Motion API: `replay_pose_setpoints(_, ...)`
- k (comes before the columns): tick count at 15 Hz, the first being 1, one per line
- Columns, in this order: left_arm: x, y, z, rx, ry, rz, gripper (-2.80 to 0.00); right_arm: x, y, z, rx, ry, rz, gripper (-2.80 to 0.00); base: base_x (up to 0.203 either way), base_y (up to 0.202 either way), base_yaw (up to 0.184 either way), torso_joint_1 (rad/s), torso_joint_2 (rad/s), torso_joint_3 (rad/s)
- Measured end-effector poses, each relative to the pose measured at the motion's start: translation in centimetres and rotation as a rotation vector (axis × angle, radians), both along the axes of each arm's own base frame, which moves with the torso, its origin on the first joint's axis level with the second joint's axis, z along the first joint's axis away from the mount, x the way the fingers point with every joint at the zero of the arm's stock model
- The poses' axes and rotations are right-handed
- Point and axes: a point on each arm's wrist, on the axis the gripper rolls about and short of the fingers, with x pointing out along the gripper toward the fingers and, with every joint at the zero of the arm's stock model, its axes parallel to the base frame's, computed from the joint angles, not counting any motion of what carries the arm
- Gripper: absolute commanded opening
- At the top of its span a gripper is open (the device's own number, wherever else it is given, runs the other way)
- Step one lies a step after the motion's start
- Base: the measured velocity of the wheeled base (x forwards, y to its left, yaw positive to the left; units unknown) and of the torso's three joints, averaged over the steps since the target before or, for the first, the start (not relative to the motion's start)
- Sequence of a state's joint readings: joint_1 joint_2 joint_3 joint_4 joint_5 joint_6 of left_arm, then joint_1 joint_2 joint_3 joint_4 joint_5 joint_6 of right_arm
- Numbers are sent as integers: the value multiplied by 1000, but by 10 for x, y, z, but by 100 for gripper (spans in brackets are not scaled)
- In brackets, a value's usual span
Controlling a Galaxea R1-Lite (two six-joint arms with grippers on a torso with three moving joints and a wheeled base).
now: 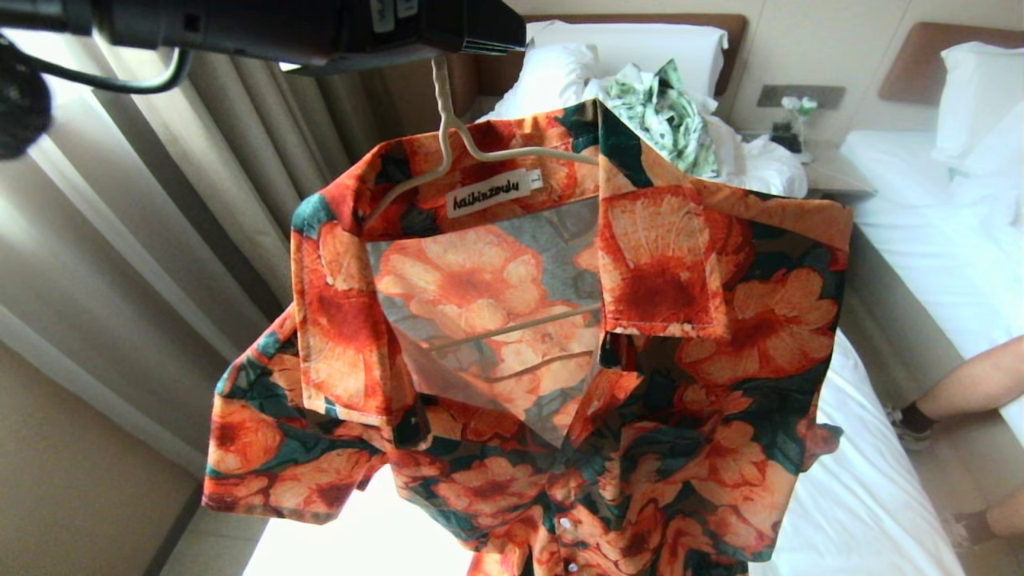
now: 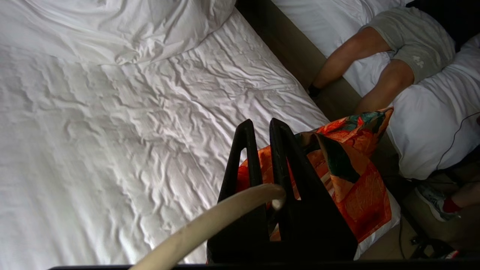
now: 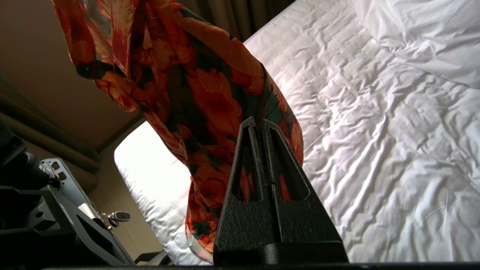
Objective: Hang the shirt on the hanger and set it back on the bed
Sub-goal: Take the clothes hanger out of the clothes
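Note:
The shirt [image 1: 656, 296], orange-red flowers on dark green, hangs open-collared on the cream hanger [image 1: 448, 136] in mid-air above the bed [image 1: 864, 496]. My left gripper [image 1: 448, 44] sits at the top of the head view, shut on the hanger's hook. In the left wrist view the hook [image 2: 225, 217] curves in between the nearly closed fingers [image 2: 258, 125], with the shirt [image 2: 360, 195] below. My right gripper [image 3: 258, 122] is shut, its tips in front of the hanging shirt [image 3: 202, 86]. I cannot tell whether they touch the cloth. The wrinkled sheet [image 3: 375, 112] lies beneath.
A green-and-white leafy garment [image 1: 664, 112] lies on the duvet near the pillow [image 1: 640, 48]. Curtains [image 1: 160, 200] hang on the left. A nightstand [image 1: 832, 168] and a second bed [image 1: 944, 224] stand on the right. A person's legs [image 1: 968, 384] fill the aisle between the beds.

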State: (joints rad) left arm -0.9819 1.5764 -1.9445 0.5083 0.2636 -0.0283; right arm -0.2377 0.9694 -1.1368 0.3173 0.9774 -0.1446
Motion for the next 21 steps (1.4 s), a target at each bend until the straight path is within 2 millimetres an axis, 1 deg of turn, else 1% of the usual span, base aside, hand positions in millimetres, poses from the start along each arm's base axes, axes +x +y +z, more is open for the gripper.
replay_pose_setpoints(4,-2,4,3,4,-17,-2,-280,0,0,1,-1,-4,-1,-280,0,0,0,144,-335,-188)
replay_pose_setpoints(8,-5,8,5,-3,-22,-2,-280,-1,0,-1,1,3,-9,-280,0,0,0,8,-23,-7)
replay_pose_setpoints(10,-6,8,5,-4,-21,-3,-280,1,-1,-3,-1,25,-49,-280,0,0,0,0,0,0)
replay_pose_setpoints(12,-5,7,4,-3,-17,-4,-280,10,-4,-9,-11,81,-123,-280,0,0,0,0,0,0)
replay_pose_setpoints(13,-4,6,3,-1,-14,-5,-280,17,-5,-12,-25,98,-138,-249,0,0,0,0,0,0)
replay_pose_setpoints(14,-3,4,2,1,-11,-5,-280,25,-7,-16,-58,107,-139,0,0,0,0,0,0,0)
replay_pose_setpoints(16,-2,2,1,4,-9,-5,-280,41,-8,-26,-140,119,-101,0,0,0,0,0,0,0)
replay_pose_setpoints(17,-1,1,1,7,-9,-5,-280,49,-6,-31,-171,125,-60,0,0,0,0,0,0,0)
replay_pose_setpoints(21,0,-1,-1,13,-8,-1,-280,80,13,-45,-249,115,116,0,0,0,0,0,0,0)
